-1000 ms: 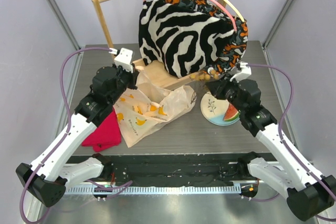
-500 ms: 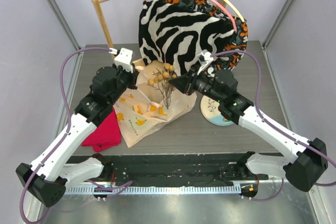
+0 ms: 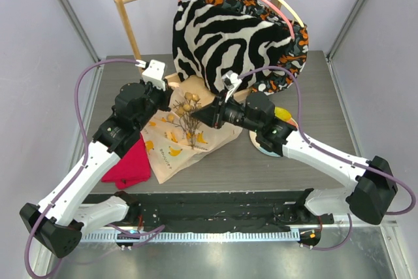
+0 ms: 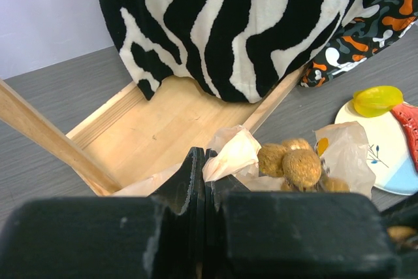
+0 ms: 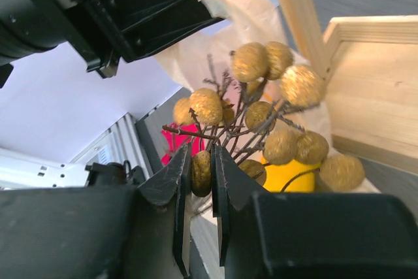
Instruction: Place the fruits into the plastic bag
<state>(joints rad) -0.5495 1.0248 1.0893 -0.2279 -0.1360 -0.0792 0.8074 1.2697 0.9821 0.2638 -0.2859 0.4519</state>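
The plastic bag [image 3: 196,136], cream with banana prints, lies crumpled in front of the wooden stand. My left gripper [image 3: 166,98] is shut on its upper edge [image 4: 236,153], holding the mouth up. My right gripper [image 5: 201,151] is shut on a bunch of dried brownish seed-balls on dark stems. In the top view that bunch [image 3: 188,110] hangs over the bag's mouth, close beside my right gripper [image 3: 200,114]. Something yellow [image 5: 287,176] shows under the seed-balls. A yellow-green fruit [image 4: 377,99] and a red slice [image 4: 408,125] lie on the plate [image 4: 385,161].
A zebra-striped garment [image 3: 225,40] hangs from the wooden rack [image 3: 127,24] just behind the bag, over the rack's plank base [image 4: 163,122]. A red cloth [image 3: 129,164] lies left of the bag. The plate [image 3: 260,146] sits under my right forearm.
My right arm has swung left from the plate, carrying the dried bunch across to the bag's mouth. The left arm has stayed still, gripping the bag.
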